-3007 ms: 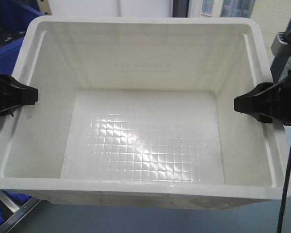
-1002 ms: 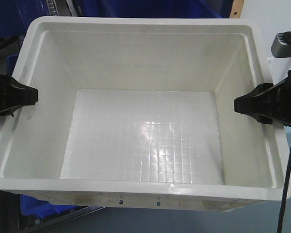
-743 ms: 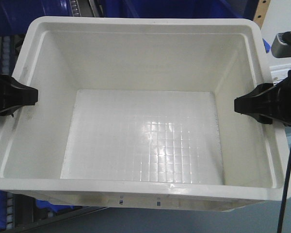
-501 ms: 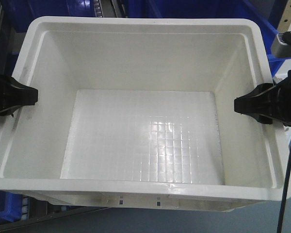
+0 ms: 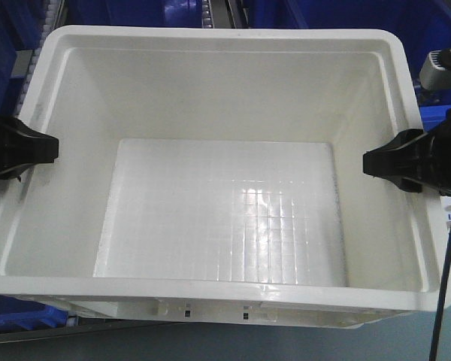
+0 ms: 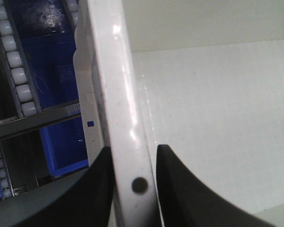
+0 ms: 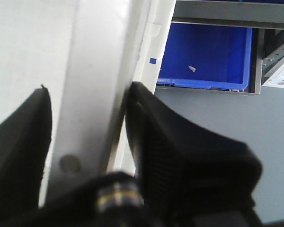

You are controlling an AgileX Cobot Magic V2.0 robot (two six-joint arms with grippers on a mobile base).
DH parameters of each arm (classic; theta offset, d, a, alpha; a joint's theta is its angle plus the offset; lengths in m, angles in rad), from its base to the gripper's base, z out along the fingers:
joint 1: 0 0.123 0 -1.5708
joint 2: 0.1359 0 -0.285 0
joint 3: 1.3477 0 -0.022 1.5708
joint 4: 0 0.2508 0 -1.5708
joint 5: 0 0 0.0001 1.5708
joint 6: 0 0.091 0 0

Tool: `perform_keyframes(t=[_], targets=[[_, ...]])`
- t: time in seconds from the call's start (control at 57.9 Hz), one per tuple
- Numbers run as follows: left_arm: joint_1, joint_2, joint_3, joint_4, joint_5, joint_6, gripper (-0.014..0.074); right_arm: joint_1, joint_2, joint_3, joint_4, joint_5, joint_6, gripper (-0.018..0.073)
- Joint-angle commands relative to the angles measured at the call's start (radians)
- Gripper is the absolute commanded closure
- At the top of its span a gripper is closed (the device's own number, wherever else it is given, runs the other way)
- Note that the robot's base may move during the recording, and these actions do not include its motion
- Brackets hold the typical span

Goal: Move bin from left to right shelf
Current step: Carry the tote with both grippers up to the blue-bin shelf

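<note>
Two claws (image 6: pixel 132 161) (image 7: pixel 87 118) astride bin (image 5: pixel 218 83) rims

Front camera, mounted above, looks steeply down into the bin (image 5: pixel 225 98) at close range, its walls filling the frame. Each wrist camera stares along its own jaws from very near: left gripper (image 6: pixel 132 158) pinching the bin's left wall, right gripper (image 7: pixel 87 94) the right wall. Only the front view shows both gripped edges.

Left gripper (image 6: pixel 132 155), right gripper (image 7: pixel 87 94) clamped on bin (image 5: pixel 225 98) side rims.
</note>
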Motion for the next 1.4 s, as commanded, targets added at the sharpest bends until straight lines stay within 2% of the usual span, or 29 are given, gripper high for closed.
perform_keyframes(t=[0.0, 1.383], targets=[[-0.015, -0.026, -0.05, -0.112, -0.118, 0.022, 0.0603, 0.011, -0.03, -0.047, 0.12, -0.093, -0.048, 0.0564], [-0.015, -0.026, -0.05, -0.112, -0.118, 0.022, 0.0603, 0.011, -0.03, -0.047, 0.12, -0.077, -0.048, 0.0564]])
